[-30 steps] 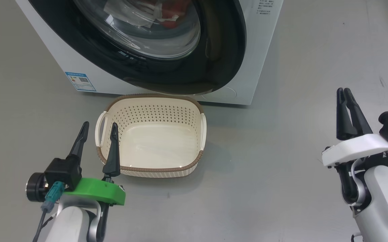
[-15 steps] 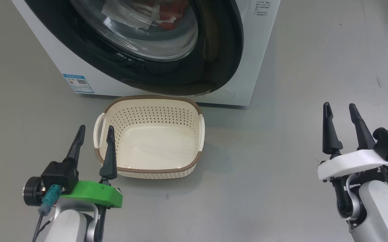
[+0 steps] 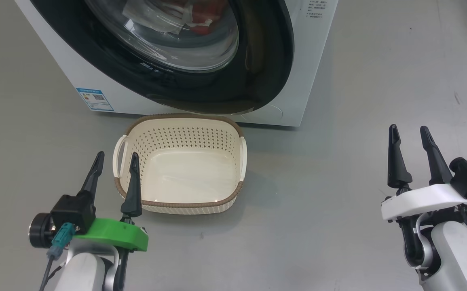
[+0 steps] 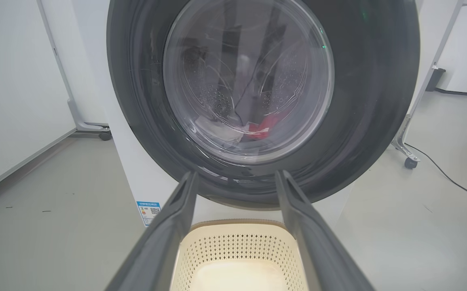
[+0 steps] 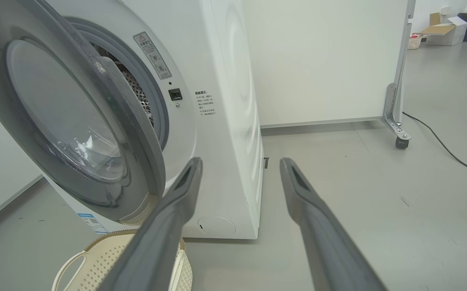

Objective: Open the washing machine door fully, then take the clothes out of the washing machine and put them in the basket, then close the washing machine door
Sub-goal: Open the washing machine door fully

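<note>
The washing machine (image 3: 312, 56) is a white box standing on the grey floor. Its washing machine door (image 3: 217, 95), glossy black with a clear glass bowl, stands slightly ajar; the right wrist view shows a gap at the door (image 5: 75, 121). Red and white clothes (image 3: 213, 10) lie inside, seen through the glass, also as red clothes (image 4: 267, 123). The cream basket (image 3: 180, 137) sits empty on the floor before the door. My left gripper (image 3: 118, 154) hovers open at the basket's left handle. My right gripper (image 3: 408, 127) is open over bare floor, far right of the basket.
A blue sticker (image 3: 95, 99) marks the machine's lower left front. Behind the machine stand white panels on wheeled feet (image 5: 398, 142), with a black cable (image 5: 443, 147) trailing over the floor. Grey floor lies to the right of the basket (image 5: 96, 258).
My right gripper has gone from shut to open and has drawn back, lower in the head view. The left gripper has not moved.
</note>
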